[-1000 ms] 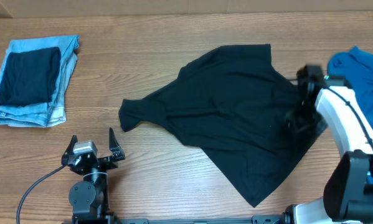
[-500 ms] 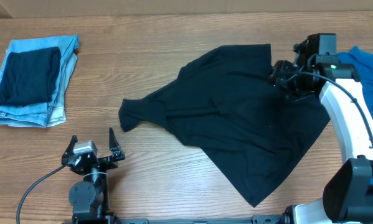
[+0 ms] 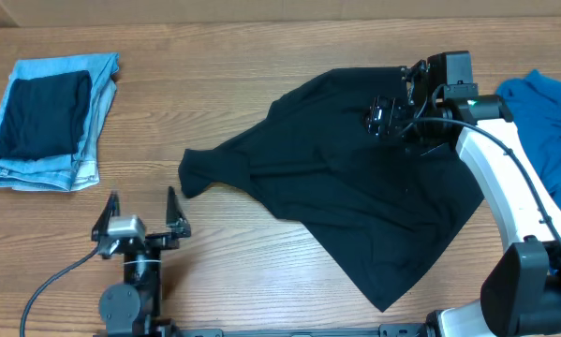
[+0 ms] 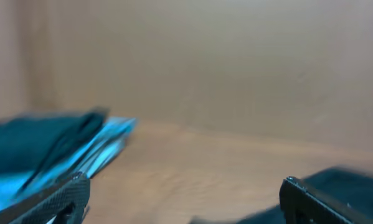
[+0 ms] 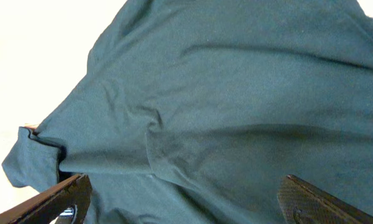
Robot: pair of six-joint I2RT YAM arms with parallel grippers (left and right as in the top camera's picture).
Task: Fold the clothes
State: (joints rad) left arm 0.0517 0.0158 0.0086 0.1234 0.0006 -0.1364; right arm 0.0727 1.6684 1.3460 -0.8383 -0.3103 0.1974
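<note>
While it lies unfolded, the black T-shirt (image 3: 355, 183) covers the counter (image 3: 261, 281) from the middle out toward 3 o'clock. It is rumpled and skewed, with one sleeve reaching to 9 o'clock and a corner of the hem pointing to 5 o'clock. No fold looks made yet.

Over the shirt's 1 o'clock part hang the right fingers (image 5: 311, 199), spread wide with nothing between them. The wrist view shows only creased cloth below, and they do not touch it. Off the shirt's sleeve end, at 8 o'clock on the counter, the left fingers (image 3: 174, 211) stand spread and empty.

Beyond these, a bright blue garment (image 3: 542, 117) sits at the 3 o'clock edge, near the shirt, and folded jeans (image 3: 46, 126) lie well apart at 10 o'clock.

The main risk, I judge, is a pinch taken mid-panel. Thin soft cloth would bunch, or only the top layer would lift, so a pull drags the shirt into a heap. A sweep toward 3 o'clock could also snag the blue garment. With one arm holding, the far side may slide.
</note>
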